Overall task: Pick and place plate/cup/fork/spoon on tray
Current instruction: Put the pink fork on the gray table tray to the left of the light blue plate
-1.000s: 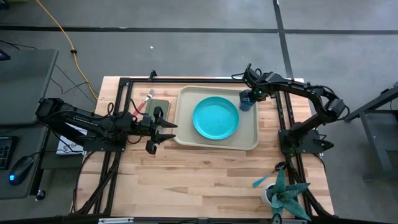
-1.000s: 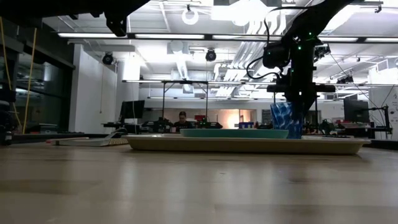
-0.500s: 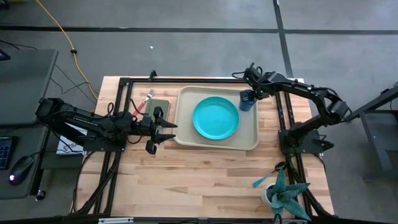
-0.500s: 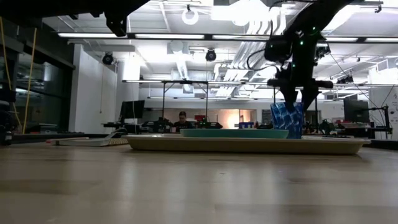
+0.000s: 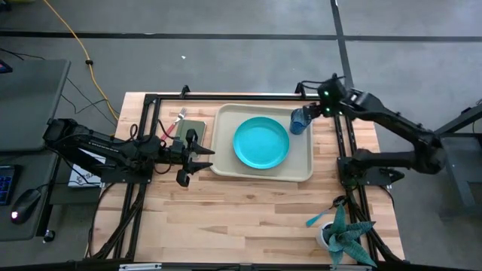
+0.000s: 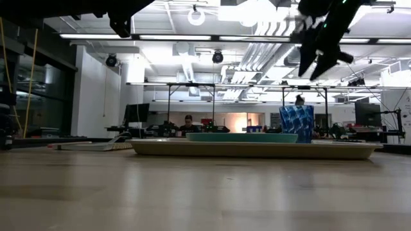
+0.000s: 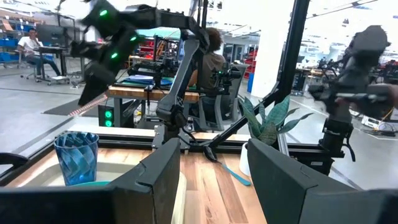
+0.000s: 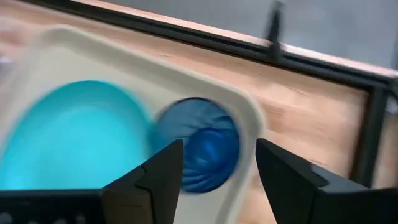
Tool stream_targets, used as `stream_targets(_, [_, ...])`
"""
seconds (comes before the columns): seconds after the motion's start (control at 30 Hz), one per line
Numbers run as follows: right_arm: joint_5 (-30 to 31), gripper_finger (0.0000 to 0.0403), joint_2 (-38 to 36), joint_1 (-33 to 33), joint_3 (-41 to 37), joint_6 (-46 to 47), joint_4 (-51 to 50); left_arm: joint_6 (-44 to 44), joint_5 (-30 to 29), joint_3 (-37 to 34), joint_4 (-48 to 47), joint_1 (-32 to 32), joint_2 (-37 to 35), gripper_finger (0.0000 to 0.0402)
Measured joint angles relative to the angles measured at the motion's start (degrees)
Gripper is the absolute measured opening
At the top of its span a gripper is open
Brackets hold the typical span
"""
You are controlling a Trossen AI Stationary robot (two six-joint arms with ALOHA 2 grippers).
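Observation:
The cream tray (image 5: 226,162) holds the turquoise plate (image 5: 261,143) in its middle and the dark-blue cup (image 5: 299,122), which stands upright on its base in the tray's far right corner (image 6: 297,123). My right gripper (image 8: 217,168) hangs open well above the cup (image 8: 199,149), touching nothing (image 6: 321,54). Just left of the tray, my left gripper (image 5: 199,158) waits open and empty. The pink-handled fork (image 5: 176,124) lies by the olive pad (image 5: 188,132). The blue-handled spoon (image 5: 318,219) lies beside the teal plant (image 5: 348,237).
Black frame rails (image 5: 343,150) run along the table's sides and far edge. The plant stands at the near right corner. Bare wood (image 5: 241,218) lies near of the tray. A person (image 6: 188,122) sits in the room beyond the table.
My right gripper has opened, letting go of the cup, then risen straight up and drawn slightly toward the table's right edge. The cup has stayed upright in the tray's far right corner.

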Motion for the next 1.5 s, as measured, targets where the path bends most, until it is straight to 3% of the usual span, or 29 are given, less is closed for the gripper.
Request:
stream_targets(0.2, [0.6, 0.0193, -4.8, 13.3, 0.0, -1.6, 5.5, 0.0, 0.0, 0.0, 0.0, 0.0, 0.0, 0.0168])
stream_targets(0.37, [7.9, 0.0193, -3.6, 28.9, -0.4, -5.2, 15.0, 0.0, 0.0, 0.0, 0.0, 0.0, 0.0, 0.0168])
stream_targets(0.6, [16.4, 0.0193, -4.3, 44.2, -11.2, -8.8, 30.8, -0.2, 0.0, 0.0, 0.0, 0.0, 0.0, 0.0168])
stream_targets(0.73, [18.4, 0.0193, -8.4, 47.7, -17.1, -6.1, 34.0, 0.0, 0.0, 0.0, 0.0, 0.0, 0.0, 0.0168])
stream_targets(0.83, [18.3, 0.0193, -12.0, 50.0, -22.8, -6.6, 42.2, 0.0, -0.3, 0.0, 0.0, 0.0, 0.0, 0.0168])
stream_targets(1.03, [18.2, 0.0193, -14.9, 53.6, -36.0, -17.4, 73.9, 0.0, -0.4, 0.0, -3.3, 0.0, -1.7, 0.0168])
stream_targets(1.13, [16.9, 0.0193, -13.9, 53.6, -39.3, -20.8, 83.9, 0.0, -0.4, 0.0, -7.9, 0.2, -4.3, 0.0168])
stream_targets(1.5, [12.6, 0.0193, -12.5, 53.6, -39.8, -22.6, 86.5, -1.1, -0.4, 0.0, -13.2, 0.9, -8.3, 0.0168])
